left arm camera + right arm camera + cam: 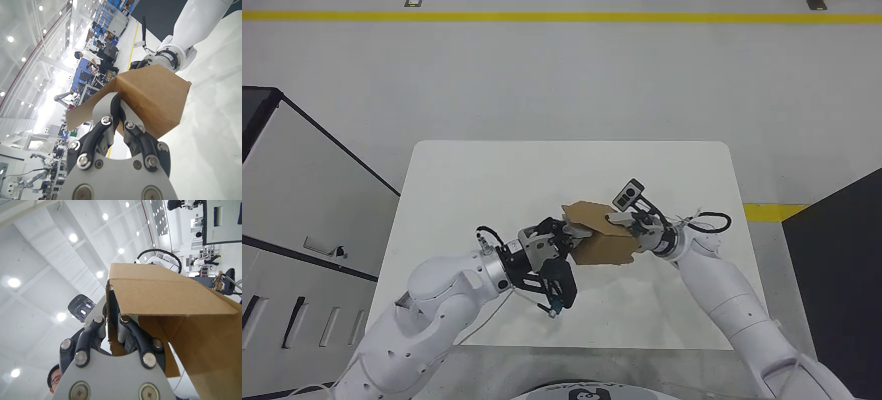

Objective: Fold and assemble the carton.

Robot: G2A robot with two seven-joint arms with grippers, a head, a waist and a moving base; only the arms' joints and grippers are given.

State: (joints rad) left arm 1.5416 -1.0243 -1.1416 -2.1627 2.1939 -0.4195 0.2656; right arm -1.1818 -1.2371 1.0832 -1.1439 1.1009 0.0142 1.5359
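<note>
Presently, the brown carton (597, 238) is hanging over the middle of the white desk (472, 180), half-formed and carried between the two arms. No corner is touching the surface.

The left hand (118, 103) is pinching tight on a panel edge near the crease where a loose flap is branching off. The right hand (113, 315) is clamping a thin side wall at the opposite end, and the cardboard is passing between its fingers.

- **Handling:** The carton is looking light and is made of corrugated board. It is probably staying stiff across each flat panel while hinging freely along the scored creases. The matte surface is unlikely to be slipping, but a hard pinch on a single wall is risking a dent.
- **Where to hold:** Holds close to a corner or crease are likely giving the most control. A hold out on a free flap is only bending it.
- **In the way:** The two hands are working close together at either end, so each is crowding the other's path. One flap is sticking outward beside the left hand and is liable to catch a finger.
- **Surroundings:** A grey cabinet (302, 200) is standing beside the desk, well apart from the work, and a yellow floor line (562, 17) is running beyond the far edge.
</note>
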